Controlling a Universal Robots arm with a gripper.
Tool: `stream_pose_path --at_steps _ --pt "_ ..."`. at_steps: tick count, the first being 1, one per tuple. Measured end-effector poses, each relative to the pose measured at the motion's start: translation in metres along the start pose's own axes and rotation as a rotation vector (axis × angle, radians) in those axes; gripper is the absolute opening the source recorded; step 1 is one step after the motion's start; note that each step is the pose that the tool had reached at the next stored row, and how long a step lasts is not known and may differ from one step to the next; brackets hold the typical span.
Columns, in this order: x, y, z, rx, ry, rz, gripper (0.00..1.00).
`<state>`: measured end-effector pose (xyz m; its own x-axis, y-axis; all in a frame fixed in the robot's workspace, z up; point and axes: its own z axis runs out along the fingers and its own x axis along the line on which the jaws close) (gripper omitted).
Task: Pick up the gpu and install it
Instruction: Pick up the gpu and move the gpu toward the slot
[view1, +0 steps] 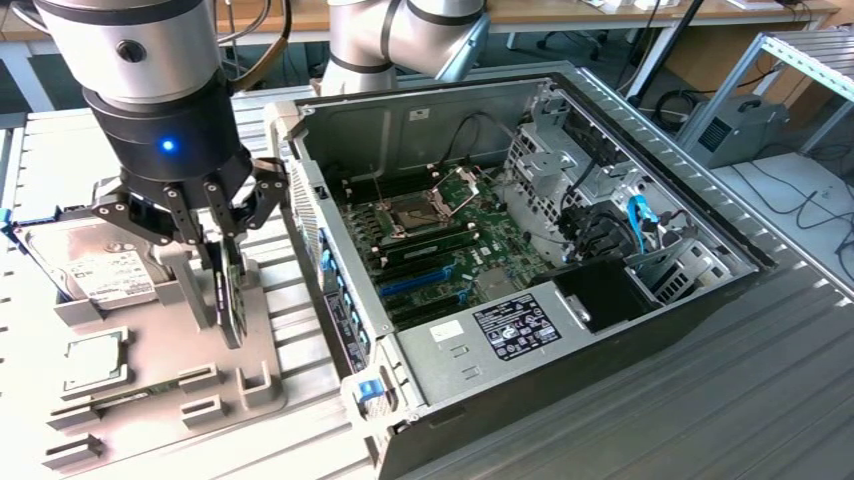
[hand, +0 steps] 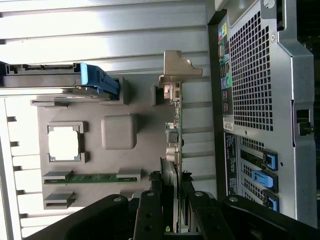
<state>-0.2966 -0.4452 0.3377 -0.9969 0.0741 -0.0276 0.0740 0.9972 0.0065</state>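
The gpu is a slim dark card standing on edge over the grey parts tray, at the exterior view's left. My gripper comes down from above with its fingers pressed on either side of the card's upper part. In the wrist view the gpu appears edge-on, its silver end bracket at the far end, and the gripper clamps the near end. Whether the card's lower edge is still touching its tray holder, I cannot tell.
The open computer case lies beside the tray, with blue expansion slots on its motherboard. Its perforated rear panel is close to the card. On the tray sit a hard drive, a square processor chip and a memory stick.
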Motion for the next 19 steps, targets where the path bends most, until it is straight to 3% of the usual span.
stream_pose_path --at_steps 4,9,19 --pt "0.0 0.0 -0.0021 0.0 -0.0001 0.0 0.26" --pt "0.0 0.0001 -0.0161 -0.0001 -0.0001 0.0 0.26" --pt "-0.001 0.0001 -0.0188 -0.0001 -0.0001 0.0 0.26"
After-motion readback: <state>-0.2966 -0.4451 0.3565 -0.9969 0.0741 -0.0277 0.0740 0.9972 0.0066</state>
